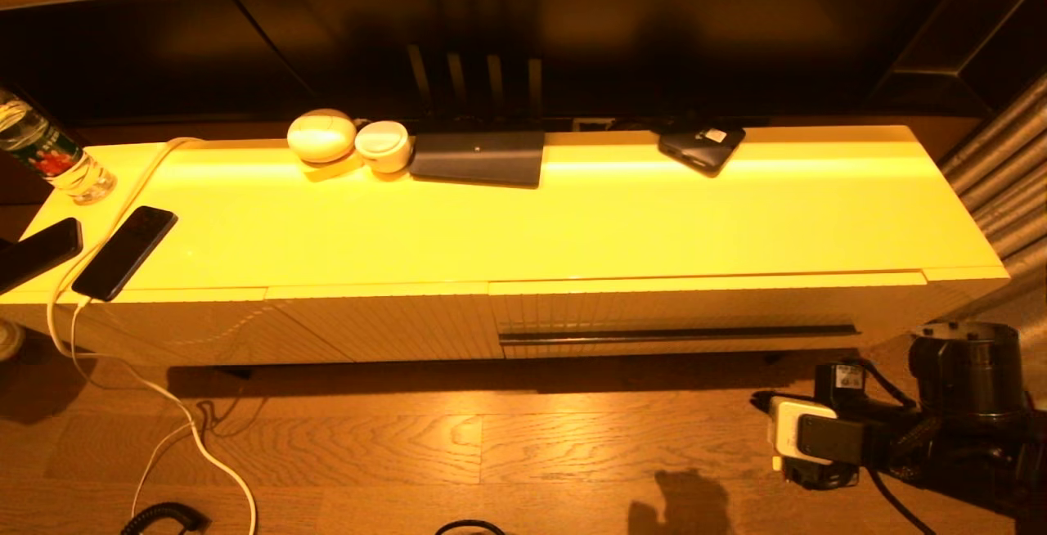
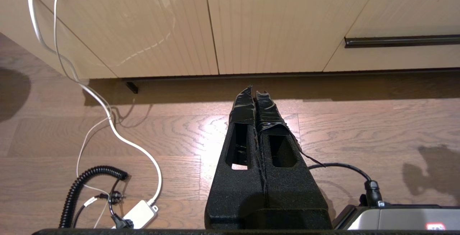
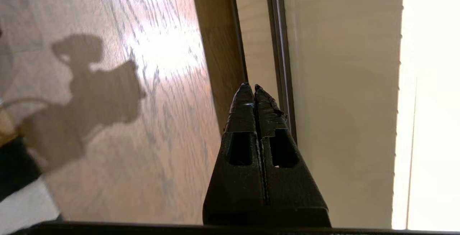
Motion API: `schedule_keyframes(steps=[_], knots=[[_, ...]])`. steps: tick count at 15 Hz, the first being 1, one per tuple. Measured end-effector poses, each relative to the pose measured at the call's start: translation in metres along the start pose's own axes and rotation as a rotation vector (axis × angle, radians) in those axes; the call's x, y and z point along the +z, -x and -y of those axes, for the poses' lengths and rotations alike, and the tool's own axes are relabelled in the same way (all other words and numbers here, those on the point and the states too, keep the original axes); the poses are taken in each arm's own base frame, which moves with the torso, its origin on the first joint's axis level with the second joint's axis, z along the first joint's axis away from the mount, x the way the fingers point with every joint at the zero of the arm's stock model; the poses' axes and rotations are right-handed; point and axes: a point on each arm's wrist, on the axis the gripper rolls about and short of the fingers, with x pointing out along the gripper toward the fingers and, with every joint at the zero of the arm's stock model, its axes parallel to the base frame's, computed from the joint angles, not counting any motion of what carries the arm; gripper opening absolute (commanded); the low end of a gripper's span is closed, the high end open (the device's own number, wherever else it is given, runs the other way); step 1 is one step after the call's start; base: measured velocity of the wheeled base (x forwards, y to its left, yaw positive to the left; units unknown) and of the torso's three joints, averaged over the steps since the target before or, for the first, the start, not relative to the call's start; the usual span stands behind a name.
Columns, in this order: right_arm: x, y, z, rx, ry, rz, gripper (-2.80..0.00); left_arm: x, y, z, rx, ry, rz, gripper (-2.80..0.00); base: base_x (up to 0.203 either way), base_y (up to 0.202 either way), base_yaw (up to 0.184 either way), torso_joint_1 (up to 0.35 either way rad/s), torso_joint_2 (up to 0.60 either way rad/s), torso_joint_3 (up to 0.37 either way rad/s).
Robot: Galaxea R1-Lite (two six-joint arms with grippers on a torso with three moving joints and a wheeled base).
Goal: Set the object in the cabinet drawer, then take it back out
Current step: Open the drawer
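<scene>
The cabinet drawer (image 1: 703, 306) is the right half of the low cream-yellow cabinet. It is closed, with its dark handle strip (image 1: 679, 332) running along the ribbed front. My right arm (image 1: 826, 437) hangs low over the floor in front of the drawer's right end. In its wrist view my right gripper (image 3: 250, 86) is shut and empty, its tips close beside the handle strip (image 3: 280, 48). My left gripper (image 2: 254, 89) is also shut and empty, over the wooden floor before the cabinet's left panels, with the drawer handle (image 2: 402, 40) off to one side. I cannot tell which item is the object.
On the cabinet top lie two white round cases (image 1: 321, 135), a dark flat pad (image 1: 478, 158), a small dark device (image 1: 702, 148), two phones (image 1: 124, 252) and a water bottle (image 1: 49, 155). A white charging cable (image 1: 176, 412) trails onto the floor. A television fills the back.
</scene>
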Motion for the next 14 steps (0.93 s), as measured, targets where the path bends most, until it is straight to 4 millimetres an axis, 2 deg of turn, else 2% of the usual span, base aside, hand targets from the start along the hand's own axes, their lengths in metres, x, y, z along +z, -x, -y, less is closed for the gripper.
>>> schedule_keyframes(steps=[6,8,14], knots=[[-0.007,-0.017,-0.021,0.167,0.085,-0.013,-2.80,0.000,0.000,0.000,0.001,0.000,-0.001,-2.80,0.000,0.000,0.000,0.000,0.00,0.000],[-0.009,-0.016,-0.027,0.215,0.095,-0.023,0.00,0.000,0.000,0.000,0.000,0.000,-0.001,-2.80,0.000,0.000,0.000,0.000,0.00,0.000],[-0.016,-0.022,-0.025,0.216,0.088,-0.042,0.00,0.000,0.000,0.000,0.000,0.000,0.000,-2.80,0.000,0.000,0.000,0.000,0.00,0.000]])
